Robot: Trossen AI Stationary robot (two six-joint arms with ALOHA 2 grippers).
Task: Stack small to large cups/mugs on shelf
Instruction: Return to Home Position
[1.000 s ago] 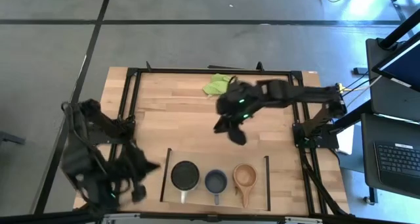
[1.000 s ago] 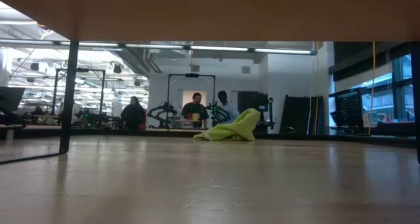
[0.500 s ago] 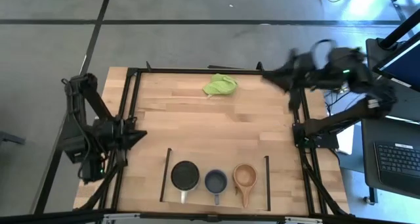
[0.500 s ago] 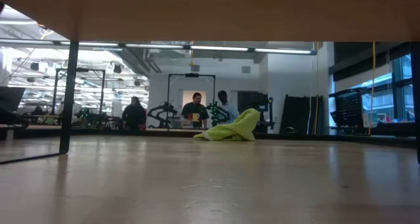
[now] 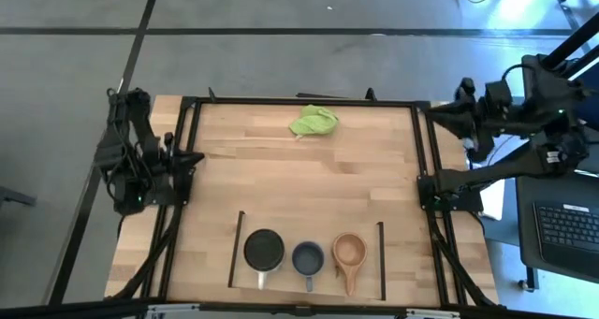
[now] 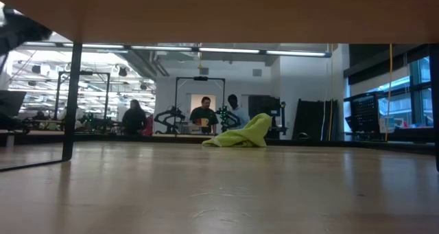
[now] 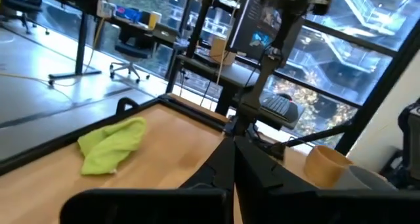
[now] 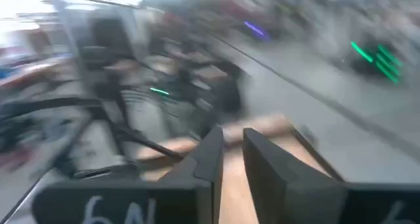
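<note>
Three cups stand side by side, each on its base, on the shelf [image 5: 309,227] at the table's near edge: a white mug with a dark inside [image 5: 264,250], a blue-grey mug [image 5: 308,258] and a tan wooden cup [image 5: 349,251]. My left gripper [image 5: 195,157] is at the table's left edge, level, pointing right; its fingers [image 7: 233,159] are shut on nothing. My right gripper [image 5: 440,113] hovers over the far right edge, pointing left. Its wrist view is blurred, and the fingers [image 8: 233,155] stand a narrow gap apart with nothing between them.
A lime-green cloth [image 5: 314,122] lies bunched near the table's far edge and also shows in the low view [image 6: 240,134]. Black frame bars [image 5: 418,151] run along the table's sides. People stand in the room beyond the table [image 6: 206,114].
My left gripper has gone from the near left corner toward the far edge along the left side and turned level. My right gripper has drawn back from the table's middle to the far right edge, rising. The cups and the cloth have stayed put.
</note>
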